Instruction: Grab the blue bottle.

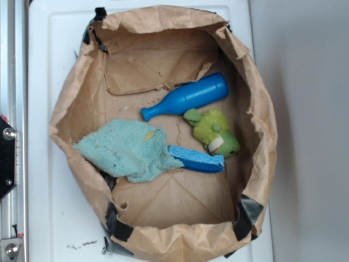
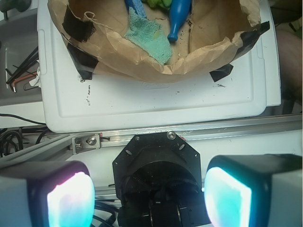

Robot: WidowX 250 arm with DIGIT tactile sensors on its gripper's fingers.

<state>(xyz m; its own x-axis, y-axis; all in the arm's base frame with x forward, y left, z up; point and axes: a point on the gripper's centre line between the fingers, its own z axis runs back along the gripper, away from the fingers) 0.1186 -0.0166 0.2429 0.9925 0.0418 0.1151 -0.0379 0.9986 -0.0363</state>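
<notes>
My hand (image 2: 149, 194) is hanging apart and empty, well back from the paper bag (image 2: 142, 61) where the blue bottle (image 1: 185, 97) is lying beside a green plush toy (image 1: 214, 132).

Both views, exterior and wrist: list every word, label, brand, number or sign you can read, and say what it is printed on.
No readable text in either view.
The blue bottle is plain blue, no label.
The paper bag, the teal cloth, the blue sponge and the green plush toy show no print.
The white tray has only dark scuffs, not letters.
The gripper pads glow; no markings visible.
</notes>
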